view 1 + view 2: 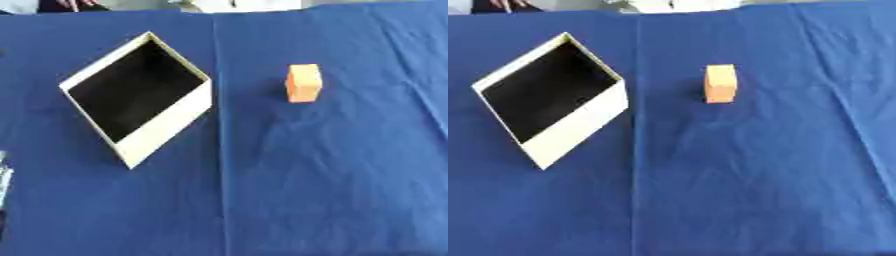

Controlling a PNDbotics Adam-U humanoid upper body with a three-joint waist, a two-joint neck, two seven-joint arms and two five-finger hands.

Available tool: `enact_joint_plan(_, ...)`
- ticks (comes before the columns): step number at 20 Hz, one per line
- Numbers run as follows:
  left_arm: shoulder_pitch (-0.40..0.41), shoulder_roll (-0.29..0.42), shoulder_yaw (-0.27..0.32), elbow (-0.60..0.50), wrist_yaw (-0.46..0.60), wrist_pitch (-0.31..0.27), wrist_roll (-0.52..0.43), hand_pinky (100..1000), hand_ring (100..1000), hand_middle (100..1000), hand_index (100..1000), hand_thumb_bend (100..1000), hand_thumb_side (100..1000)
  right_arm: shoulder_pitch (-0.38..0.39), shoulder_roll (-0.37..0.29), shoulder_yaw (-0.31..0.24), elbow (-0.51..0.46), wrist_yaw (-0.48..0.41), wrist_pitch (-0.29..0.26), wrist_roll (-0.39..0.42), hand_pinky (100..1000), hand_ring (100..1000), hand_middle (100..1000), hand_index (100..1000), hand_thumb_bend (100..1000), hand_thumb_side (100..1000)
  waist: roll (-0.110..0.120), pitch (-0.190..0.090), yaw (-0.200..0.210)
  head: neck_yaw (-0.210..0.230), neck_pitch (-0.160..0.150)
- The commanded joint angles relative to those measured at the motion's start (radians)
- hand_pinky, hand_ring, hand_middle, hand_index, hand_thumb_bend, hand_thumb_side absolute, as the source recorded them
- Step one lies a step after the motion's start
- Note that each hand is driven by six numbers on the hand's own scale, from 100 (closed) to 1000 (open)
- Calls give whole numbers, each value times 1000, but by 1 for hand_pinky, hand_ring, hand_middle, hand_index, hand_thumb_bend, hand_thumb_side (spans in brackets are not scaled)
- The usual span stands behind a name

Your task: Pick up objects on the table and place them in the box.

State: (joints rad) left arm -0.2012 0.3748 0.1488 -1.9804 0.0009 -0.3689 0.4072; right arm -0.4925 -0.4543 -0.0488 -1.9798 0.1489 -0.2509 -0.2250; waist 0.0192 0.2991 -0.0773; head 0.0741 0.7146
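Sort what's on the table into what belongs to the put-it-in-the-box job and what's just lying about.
Belongs to the job:
- orange block, standing on the cloth to the right of the box
- box, open, dark inside, nothing visible in it

Just there:
- blue cloth covering the table
- a pale sliver at the left edge, too little showing to identify

Orange block (720,83) beside open box (579,130)
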Motion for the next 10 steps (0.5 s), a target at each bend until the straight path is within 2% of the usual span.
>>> enact_joint_plan(1, -4, 11, 9, -20, -3, 0, 1, 420, 548, 620, 690, 168, 623, -10, -20, -5, -20, 2, 0, -1, 789, 696, 641, 750, 100, 840, -1, -13, 2, 4, -3)
enact_joint_plan(7, -5, 12, 8, -20, -3, 1, 0, 419, 548, 620, 690, 167, 625, -14, -35, -2, -20, 4, 5, 2, 792, 701, 645, 753, 100, 841, -3, -6, 5, 3, -9)
enact_joint_plan(10, -4, 22, 7, -20, -5, 0, -2, 420, 549, 620, 690, 168, 623, -42, -88, 13, -20, 33, 35, 21, 802, 723, 668, 766, 100, 827, -10, -9, 3, 0, -5)
